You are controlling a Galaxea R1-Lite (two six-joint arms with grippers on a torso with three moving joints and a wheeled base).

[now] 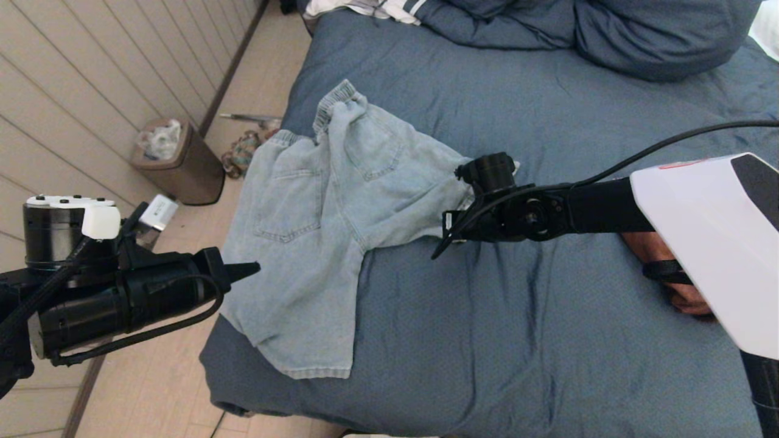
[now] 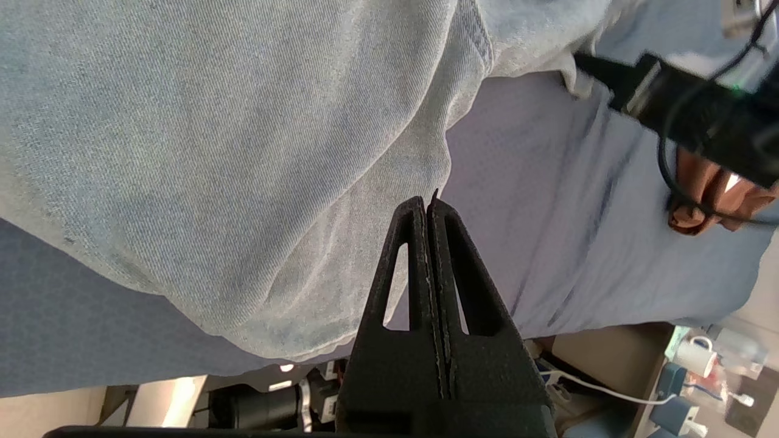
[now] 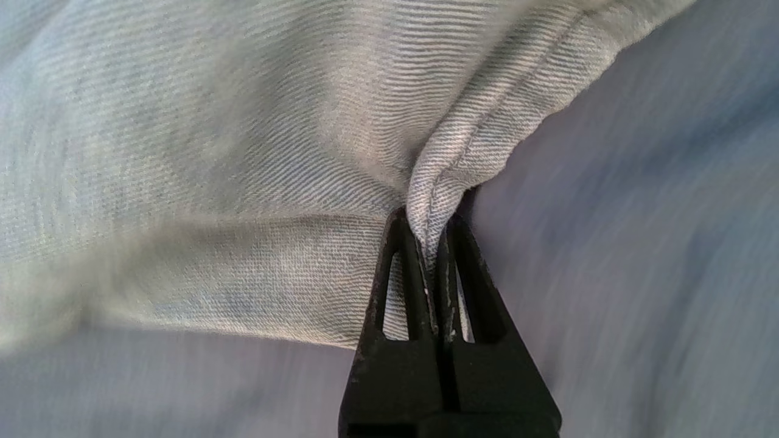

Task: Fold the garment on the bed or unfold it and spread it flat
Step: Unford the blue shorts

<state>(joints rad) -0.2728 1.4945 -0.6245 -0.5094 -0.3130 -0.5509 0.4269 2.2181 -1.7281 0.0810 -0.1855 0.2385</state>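
Note:
Pale blue denim shorts (image 1: 322, 225) lie on the slate-blue bed (image 1: 517, 340), near its left edge, back pockets up and elastic waistband at the far end. One leg hangs toward the bed's near left corner; the other stretches right. My right gripper (image 1: 450, 228) is shut on that right leg's hem (image 3: 453, 176), the cloth pinched between its fingers. My left gripper (image 2: 427, 204) hovers shut and empty over the left side of the shorts (image 2: 213, 152), touching nothing.
Blue pillows (image 1: 608, 30) and a striped cloth (image 1: 377, 9) lie at the head of the bed. Left of the bed on the wooden floor stand a brown bin (image 1: 176, 161) and some clutter. A rust-brown cloth lies on the bed under my right arm.

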